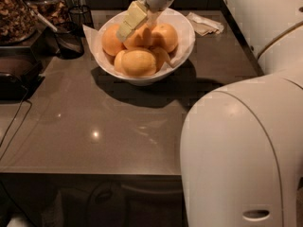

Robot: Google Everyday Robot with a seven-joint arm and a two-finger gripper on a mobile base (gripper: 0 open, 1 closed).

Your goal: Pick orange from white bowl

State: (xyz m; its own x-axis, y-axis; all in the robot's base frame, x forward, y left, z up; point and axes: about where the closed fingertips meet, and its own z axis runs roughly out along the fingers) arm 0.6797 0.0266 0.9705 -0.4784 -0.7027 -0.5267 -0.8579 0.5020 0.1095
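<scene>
Glossy grey-brown countertop (94, 126), small light reflection.
</scene>
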